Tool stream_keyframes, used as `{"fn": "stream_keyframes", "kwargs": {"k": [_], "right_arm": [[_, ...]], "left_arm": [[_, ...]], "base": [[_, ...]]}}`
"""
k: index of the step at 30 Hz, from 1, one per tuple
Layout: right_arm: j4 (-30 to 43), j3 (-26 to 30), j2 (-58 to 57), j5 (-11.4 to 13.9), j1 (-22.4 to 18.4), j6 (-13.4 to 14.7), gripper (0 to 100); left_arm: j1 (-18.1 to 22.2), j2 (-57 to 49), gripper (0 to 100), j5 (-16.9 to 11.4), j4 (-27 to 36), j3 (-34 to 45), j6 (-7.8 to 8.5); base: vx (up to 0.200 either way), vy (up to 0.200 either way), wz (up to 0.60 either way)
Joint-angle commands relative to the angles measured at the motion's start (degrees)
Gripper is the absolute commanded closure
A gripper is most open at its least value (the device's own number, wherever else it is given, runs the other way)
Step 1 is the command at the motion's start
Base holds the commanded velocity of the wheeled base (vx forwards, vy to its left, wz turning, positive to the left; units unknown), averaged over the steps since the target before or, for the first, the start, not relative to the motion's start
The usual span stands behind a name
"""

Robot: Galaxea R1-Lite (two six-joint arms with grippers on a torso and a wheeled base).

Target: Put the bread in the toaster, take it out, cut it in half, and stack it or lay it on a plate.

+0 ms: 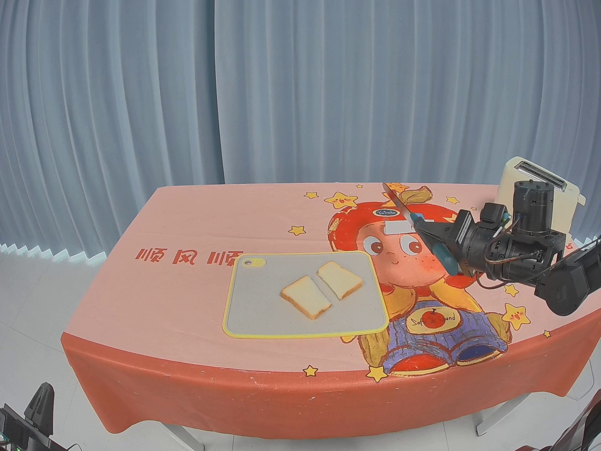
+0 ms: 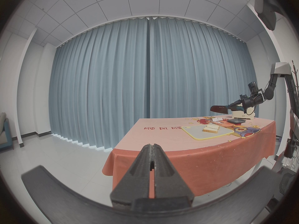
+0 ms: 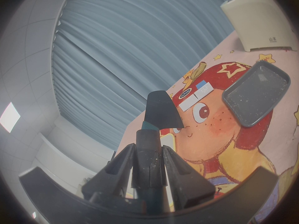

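Right pincer (image 1: pixel 441 247) gripping knife (image 1: pixel 400 208), pink tablecloth (image 1: pixel 188 233), blue curtain (image 1: pixel 313 76)

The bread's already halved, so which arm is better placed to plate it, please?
Right, probably: the right gripper, though holding the knife, is over the table by the plate; the left gripper is well off it.

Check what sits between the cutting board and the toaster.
A dark tray lies between cutting board and toaster, clearest in the right wrist view. In the head view the right gripper, holding the knife, hangs over that stretch.
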Motion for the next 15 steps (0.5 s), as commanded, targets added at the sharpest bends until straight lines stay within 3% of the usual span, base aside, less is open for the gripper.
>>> {"fn": "stream_keyframes", "kwargs": {"k": [1, 5, 9, 15], "right_arm": [[-0.03, 0.44, 0.21, 0.06, -0.30, 1.28, 100], [-0.03, 1.94, -0.31, -0.03, -0.39, 1.80, 100], [-3.02, 4.22, -0.84, -0.12, -0.92, 4.79, 100], [-13.74, 6.42, -1.37, 0.06, -1.97, 12.61, 100]], "left_arm": [[0.02, 0.10, 100, 0.01, -0.02, 1.01, 0.00], [0.02, 0.01, 100, 0.01, -0.02, 1.01, 0.00], [0.11, 0.01, 100, 0.01, -0.02, 1.01, 0.00], [0.11, 0.01, 100, 0.01, -0.02, 1.01, 0.00]], "base": [[0.000, 0.000, 0.00], [0.000, 0.000, 0.00], [0.000, 0.000, 0.00], [0.000, 0.000, 0.00]]}}
